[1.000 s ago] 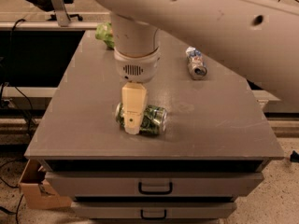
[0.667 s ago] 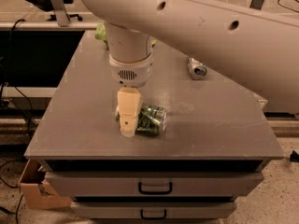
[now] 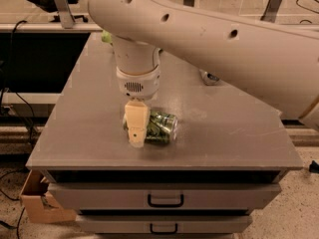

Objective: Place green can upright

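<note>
The green can (image 3: 162,128) lies on its side near the front middle of the grey table (image 3: 84,133), with its silver end facing right. My gripper (image 3: 137,133) hangs from the big cream arm (image 3: 209,39) and reaches straight down at the can's left end, covering that end. The can rests on the table top.
A small silver, blue and white can (image 3: 209,77) lies at the back right, mostly behind the arm. A bit of a green snack bag (image 3: 105,36) shows at the back left. Drawers (image 3: 165,199) sit under the table, and a cardboard box (image 3: 36,203) stands on the floor at left.
The gripper has shifted a little left and lower, down onto the can's left end. The arm now covers more of the small can. The green can has not moved.
</note>
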`<act>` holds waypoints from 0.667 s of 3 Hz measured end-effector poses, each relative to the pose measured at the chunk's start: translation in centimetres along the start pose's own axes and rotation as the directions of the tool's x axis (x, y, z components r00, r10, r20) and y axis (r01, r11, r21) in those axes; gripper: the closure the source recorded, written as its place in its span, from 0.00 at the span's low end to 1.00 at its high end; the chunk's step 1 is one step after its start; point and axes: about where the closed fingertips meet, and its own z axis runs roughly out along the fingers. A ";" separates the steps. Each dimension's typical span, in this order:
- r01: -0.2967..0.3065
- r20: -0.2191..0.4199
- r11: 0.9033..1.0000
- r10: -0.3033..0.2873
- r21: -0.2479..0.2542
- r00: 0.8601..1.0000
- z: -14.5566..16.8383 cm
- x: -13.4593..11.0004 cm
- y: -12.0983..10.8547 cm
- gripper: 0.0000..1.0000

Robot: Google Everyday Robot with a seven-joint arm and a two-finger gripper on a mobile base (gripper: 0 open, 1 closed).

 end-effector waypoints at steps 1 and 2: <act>-0.006 0.009 1.000 0.006 -0.020 1.000 0.6 0.0 -0.1 0.41; -0.005 0.030 0.999 0.007 -0.039 1.000 0.8 -0.2 -0.1 0.64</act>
